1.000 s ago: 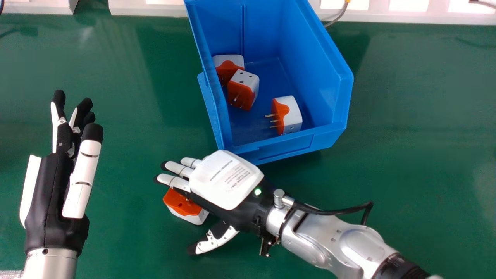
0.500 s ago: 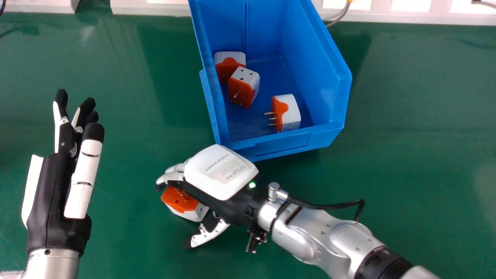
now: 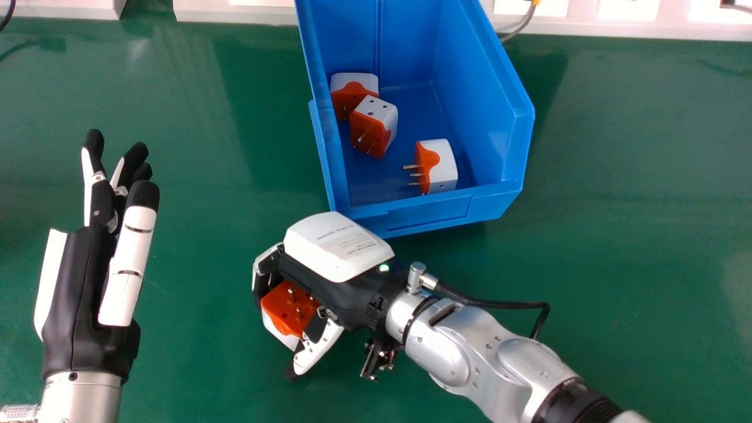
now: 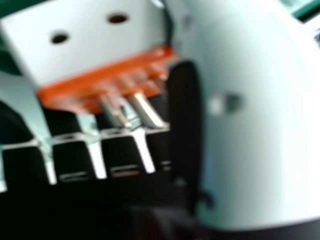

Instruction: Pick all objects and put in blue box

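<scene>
Curled around a blocky, smooth white-and-orange plastic plug adapter (image 3: 282, 308) with the fingers of the right hand (image 3: 338, 252), thumb opposite. Turned palmward with stiff metal prongs; held just outside the slope-sided blue plastic box (image 3: 435, 212). Nearly straight in the fingers of the left hand (image 3: 82, 294), at the head view's left.
</scene>
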`<state>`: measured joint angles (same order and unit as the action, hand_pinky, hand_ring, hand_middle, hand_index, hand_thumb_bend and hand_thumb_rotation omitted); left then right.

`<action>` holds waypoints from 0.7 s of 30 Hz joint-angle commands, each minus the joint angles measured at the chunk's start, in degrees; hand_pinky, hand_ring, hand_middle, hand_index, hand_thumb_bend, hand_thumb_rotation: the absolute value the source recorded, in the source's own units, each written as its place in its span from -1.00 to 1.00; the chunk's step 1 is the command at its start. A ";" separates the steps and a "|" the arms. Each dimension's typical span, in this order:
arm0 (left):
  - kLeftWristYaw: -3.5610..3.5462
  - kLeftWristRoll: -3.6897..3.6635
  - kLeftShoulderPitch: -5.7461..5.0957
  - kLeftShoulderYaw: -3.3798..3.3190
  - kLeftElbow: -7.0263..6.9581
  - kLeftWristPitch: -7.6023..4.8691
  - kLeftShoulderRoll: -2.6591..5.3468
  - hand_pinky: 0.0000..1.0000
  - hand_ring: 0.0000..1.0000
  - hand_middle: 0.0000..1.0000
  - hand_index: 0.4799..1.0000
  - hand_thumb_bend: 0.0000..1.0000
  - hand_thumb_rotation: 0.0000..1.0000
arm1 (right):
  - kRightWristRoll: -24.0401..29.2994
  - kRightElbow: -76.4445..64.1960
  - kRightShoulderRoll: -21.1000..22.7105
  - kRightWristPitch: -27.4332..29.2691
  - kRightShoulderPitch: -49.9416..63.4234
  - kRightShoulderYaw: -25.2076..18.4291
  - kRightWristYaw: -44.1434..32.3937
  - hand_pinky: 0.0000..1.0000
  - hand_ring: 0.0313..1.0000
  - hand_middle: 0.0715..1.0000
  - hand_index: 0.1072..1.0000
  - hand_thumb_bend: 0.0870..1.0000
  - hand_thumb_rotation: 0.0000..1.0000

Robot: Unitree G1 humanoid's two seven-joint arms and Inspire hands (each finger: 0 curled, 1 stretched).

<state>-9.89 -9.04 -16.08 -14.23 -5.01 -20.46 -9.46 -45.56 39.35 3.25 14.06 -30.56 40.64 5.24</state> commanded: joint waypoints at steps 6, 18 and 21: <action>0.11 0.49 -0.01 0.02 -1.83 0.23 -0.38 0.88 0.92 0.93 0.84 0.08 0.70 | 1.07 -1.25 1.65 -1.08 3.90 -0.75 -0.41 -0.62 -0.48 -0.31 -0.17 -0.14 -0.71; -0.05 0.25 0.26 -0.50 -1.19 0.55 -0.58 0.93 0.94 0.94 0.84 0.09 0.68 | 4.30 -27.11 8.60 -0.16 17.45 -4.82 -4.57 -0.85 -0.82 -0.77 -0.19 -0.13 -0.71; -0.04 0.13 0.26 -0.64 -1.15 0.86 -0.65 0.95 0.95 0.95 0.85 0.07 0.70 | 4.49 -35.76 11.37 0.56 22.22 -6.58 -5.08 -0.84 -0.80 -0.74 -0.19 -0.13 -0.71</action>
<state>-9.96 -8.99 -15.84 -14.46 -5.39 -19.23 -9.62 -42.22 8.80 14.10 13.13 -9.35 35.40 0.00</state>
